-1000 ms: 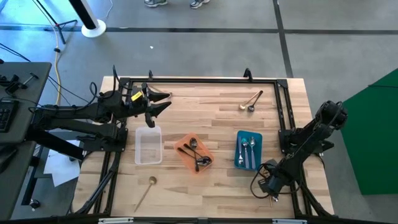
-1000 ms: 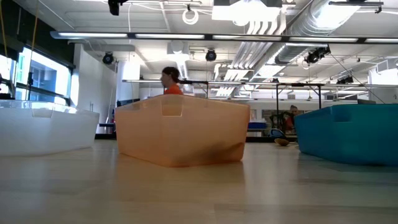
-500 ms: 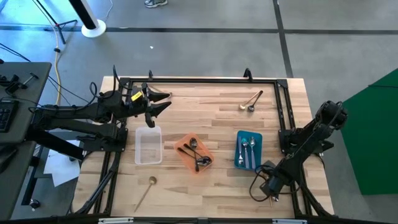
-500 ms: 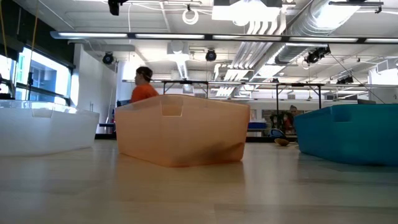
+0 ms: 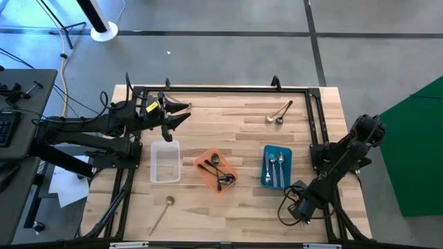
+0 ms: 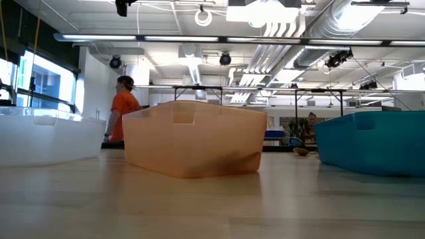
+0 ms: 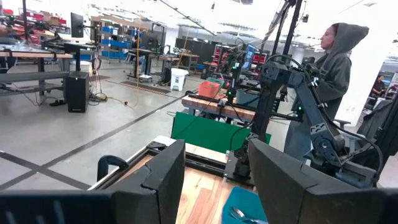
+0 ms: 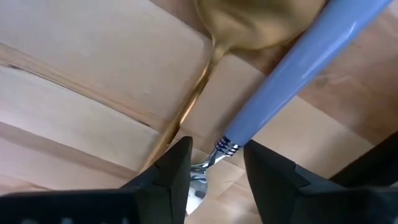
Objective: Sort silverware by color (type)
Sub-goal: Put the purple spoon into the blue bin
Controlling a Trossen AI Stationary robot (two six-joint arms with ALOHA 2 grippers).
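Among the spoons lying loose on the bench (image 5: 228,117) are a gold one (image 5: 160,213) alone near the front edge, and a gold spoon (image 5: 282,109) touching a darker one (image 5: 279,120) toward the far right corner. All are slim and shiny. The right wrist view shows a gold bowl (image 8: 249,25) on a thin gold stem, crossed by a lilac handle (image 8: 298,68) that ends in a silver neck.

Three trays sit in a row mid-bench. The clear tray (image 5: 165,161) is on the left. The orange tray (image 5: 208,160), turned at an angle, holds several dark spoons (image 5: 220,178). The blue tray (image 5: 266,167) holds silver spoons (image 5: 276,166) lying lengthwise.

The left gripper (image 5: 181,113) hangs over the far left of the bench, beyond the clear tray, its fingers (image 7: 161,180) partly open and holding nothing. The right gripper (image 5: 296,207) is tucked low at the front right edge — whether its fingers grip anything or are free I cannot tell.

The bench is pale wood planks inside a black frame (image 5: 221,88). Beyond it is a bright workshop: a person in an orange shirt (image 6: 123,109) stands behind the trays, and one in a grey hoodie (image 7: 329,68) beside the right arm.
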